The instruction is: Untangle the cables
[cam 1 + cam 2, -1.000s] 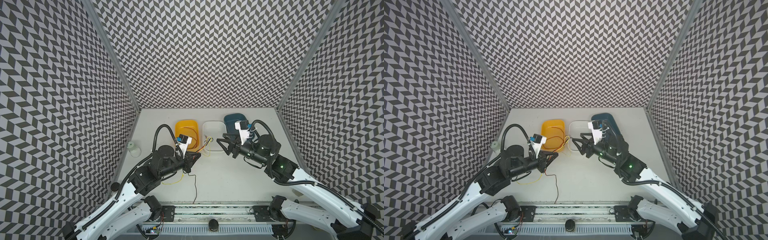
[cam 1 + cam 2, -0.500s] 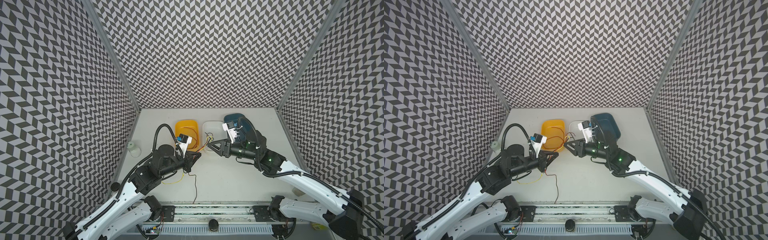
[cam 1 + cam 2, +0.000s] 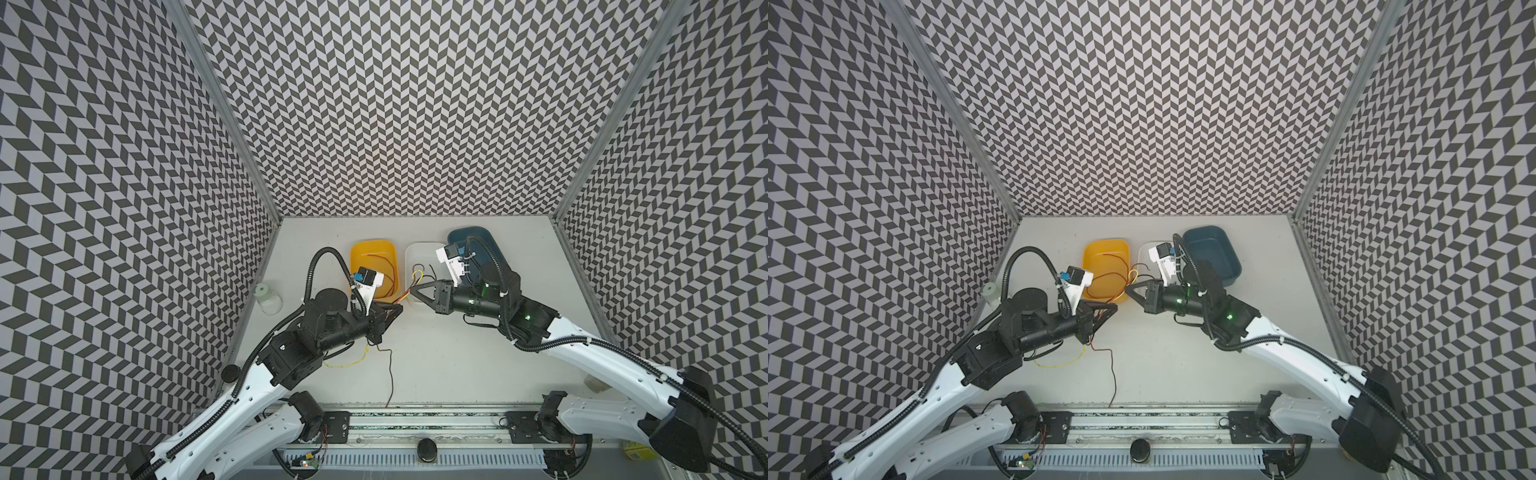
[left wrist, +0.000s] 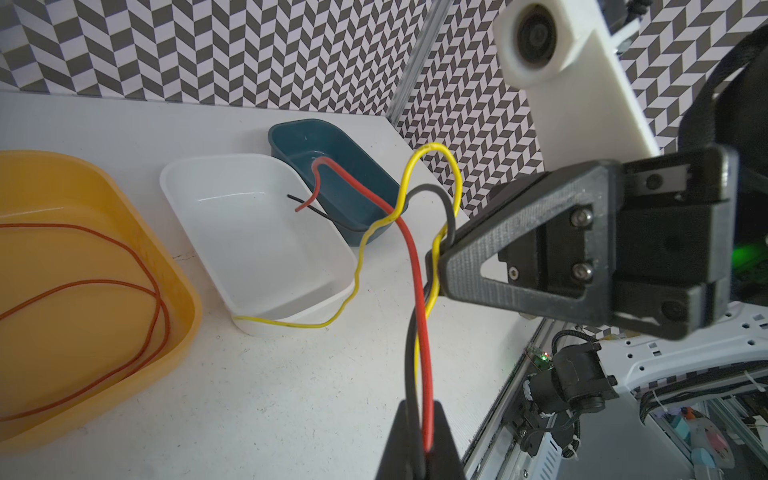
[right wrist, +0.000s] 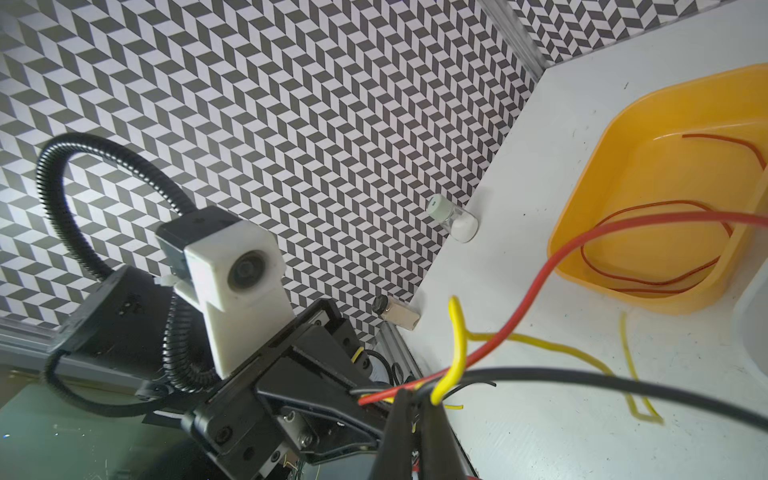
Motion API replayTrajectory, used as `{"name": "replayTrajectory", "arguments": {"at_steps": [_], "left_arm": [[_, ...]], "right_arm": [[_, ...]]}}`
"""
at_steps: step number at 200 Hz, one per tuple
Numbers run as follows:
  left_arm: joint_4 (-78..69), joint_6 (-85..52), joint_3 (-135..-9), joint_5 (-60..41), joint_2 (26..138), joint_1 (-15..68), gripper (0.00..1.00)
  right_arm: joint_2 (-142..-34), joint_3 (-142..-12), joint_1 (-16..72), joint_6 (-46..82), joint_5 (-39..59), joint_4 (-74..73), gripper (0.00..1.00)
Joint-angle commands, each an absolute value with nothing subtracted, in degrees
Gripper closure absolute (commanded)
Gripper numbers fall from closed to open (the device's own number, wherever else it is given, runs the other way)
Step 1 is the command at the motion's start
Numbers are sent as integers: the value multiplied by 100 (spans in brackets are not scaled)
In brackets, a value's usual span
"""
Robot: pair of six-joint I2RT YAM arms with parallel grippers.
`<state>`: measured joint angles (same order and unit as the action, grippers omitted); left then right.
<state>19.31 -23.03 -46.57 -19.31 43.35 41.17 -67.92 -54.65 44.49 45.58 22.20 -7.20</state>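
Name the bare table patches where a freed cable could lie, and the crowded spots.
Bare: the table between the trailing dark cable and the right arm; also the strip behind the yellow tray. Crowded: between the left gripper and right gripper, where cables are strung.

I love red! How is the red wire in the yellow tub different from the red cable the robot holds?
The red wire is thin and dark; the red cable is thicker and brighter. The red wire lies curled loose in the yellow tub; the red cable is up in the air, pinched in the shut left gripper. Both are red and bendy.
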Motion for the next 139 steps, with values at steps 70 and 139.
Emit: {"name": "replayTrajectory", "arguments": {"at_steps": [70, 139], "left_arm": [[1929, -2233, -5166, -2139, 4348, 4097, 51], [1881, -2176, -5381, -2131, 4795, 4077, 79]], "right_arm": [[-6515, -5456, 4368, 3651, 1304, -727, 100], [-6305, -5477, 4012, 3507, 1608, -537, 100]]}}
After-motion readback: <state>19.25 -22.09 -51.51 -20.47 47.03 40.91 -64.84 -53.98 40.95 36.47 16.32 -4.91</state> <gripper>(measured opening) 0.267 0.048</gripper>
